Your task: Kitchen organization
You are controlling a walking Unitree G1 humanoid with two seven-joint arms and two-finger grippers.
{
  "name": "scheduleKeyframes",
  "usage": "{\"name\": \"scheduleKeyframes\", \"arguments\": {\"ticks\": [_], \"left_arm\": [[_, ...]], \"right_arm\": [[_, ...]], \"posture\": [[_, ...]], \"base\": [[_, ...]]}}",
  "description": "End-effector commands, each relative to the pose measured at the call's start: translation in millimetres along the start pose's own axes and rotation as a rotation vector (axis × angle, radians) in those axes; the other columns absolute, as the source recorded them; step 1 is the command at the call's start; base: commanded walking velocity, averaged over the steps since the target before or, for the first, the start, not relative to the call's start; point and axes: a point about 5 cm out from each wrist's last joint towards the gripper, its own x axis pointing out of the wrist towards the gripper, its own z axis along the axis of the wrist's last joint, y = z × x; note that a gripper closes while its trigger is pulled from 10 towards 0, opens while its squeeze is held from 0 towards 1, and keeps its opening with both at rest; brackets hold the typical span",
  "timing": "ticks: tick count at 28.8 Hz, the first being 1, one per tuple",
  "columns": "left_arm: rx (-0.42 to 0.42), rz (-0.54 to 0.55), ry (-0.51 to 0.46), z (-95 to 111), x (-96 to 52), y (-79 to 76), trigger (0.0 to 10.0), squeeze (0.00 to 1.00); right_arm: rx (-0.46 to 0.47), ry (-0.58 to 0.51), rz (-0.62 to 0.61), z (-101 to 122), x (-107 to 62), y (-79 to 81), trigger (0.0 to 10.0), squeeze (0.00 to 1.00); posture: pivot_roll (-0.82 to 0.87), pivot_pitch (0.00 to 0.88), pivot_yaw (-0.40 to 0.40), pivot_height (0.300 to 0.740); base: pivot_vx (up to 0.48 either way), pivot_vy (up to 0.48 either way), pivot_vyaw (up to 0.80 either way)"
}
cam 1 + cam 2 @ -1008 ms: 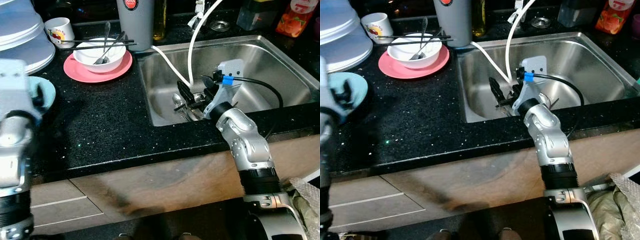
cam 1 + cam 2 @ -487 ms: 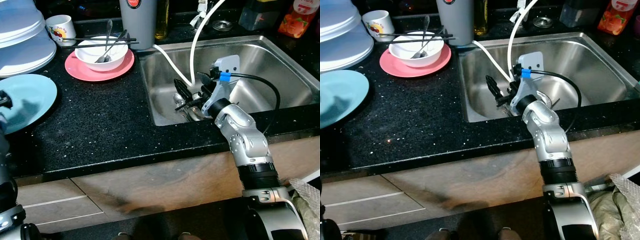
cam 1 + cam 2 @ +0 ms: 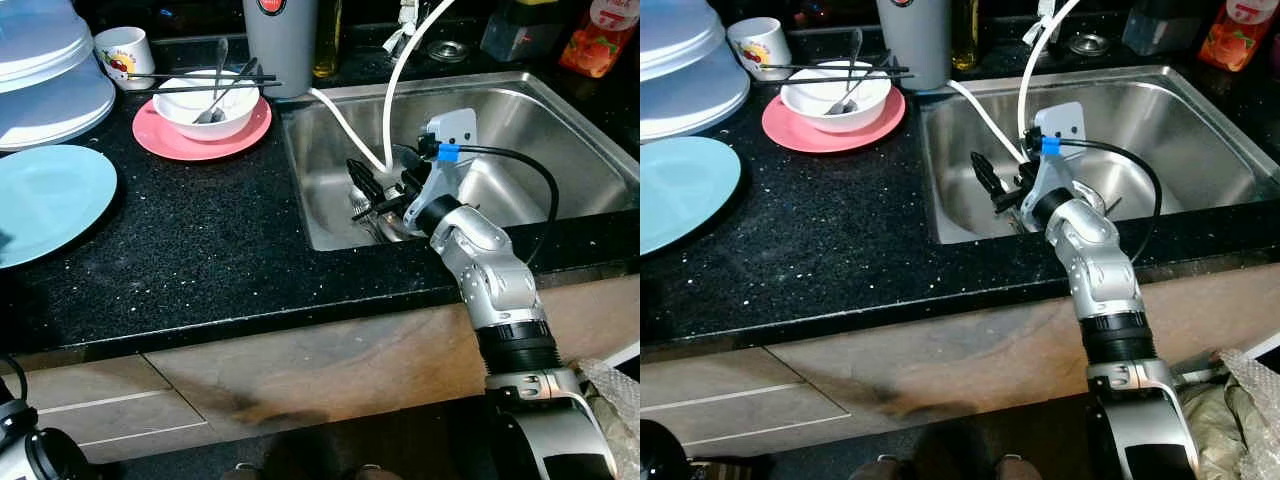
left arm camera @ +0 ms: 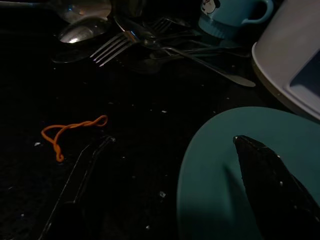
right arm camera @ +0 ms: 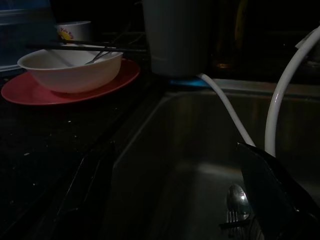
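The right gripper [image 3: 372, 192] reaches into the sink [image 3: 560, 120], fingers spread, hovering just above the cutlery [image 5: 236, 206] lying on the sink floor below them. The left gripper [image 4: 165, 185] is open over the blue plate [image 3: 45, 200] on the counter [image 3: 200, 250].

Home kitchen: a stainless sink [image 3: 560, 120] was set in a black speckled surface [image 3: 200, 240], which carried a white bowl [image 3: 208, 103] on a pink plate [image 3: 180, 145], a mug [image 3: 122, 55] and a blue plate [image 3: 45, 200].
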Motion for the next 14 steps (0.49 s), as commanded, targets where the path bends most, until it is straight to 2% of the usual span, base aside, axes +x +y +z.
{"name": "scheduleKeyframes", "arguments": {"ticks": [1,3,4,5,14], "left_arm": [[-0.020,0.014,0.031,-3,1.6,2.1,10.0,0.00],[-0.042,0.001,0.090,-13,0.8,-0.9,10.0,0.00],[-0.042,0.001,0.090,-13,0.8,-0.9,10.0,0.00],[-0.060,-0.020,0.138,-21,0.3,-4.2,10.0,0.00],[-0.137,-0.023,0.219,-34,-3.2,-11.1,10.0,0.00]], "right_arm": [[-0.016,-0.003,0.015,1,1.9,2.6,10.0,0.00],[-0.017,-0.003,0.016,1,1.9,2.4,10.0,0.00],[-0.017,-0.003,0.016,1,1.9,2.4,10.0,0.00],[-0.020,-0.002,0.017,1,1.8,2.2,10.0,0.00],[-0.026,-0.003,0.017,1,1.5,1.8,10.0,0.00]], "posture": [[0.04,0.135,-0.009,0.740],[0.04,0.135,-0.009,0.740],[0.04,0.135,-0.009,0.740],[0.03,0.136,-0.008,0.740],[0.03,0.135,-0.006,0.740]], "base": [[0.000,0.000,0.00],[0.000,0.000,0.00],[0.000,0.000,0.00],[0.000,0.000,0.00],[0.000,0.000,0.00]]}}
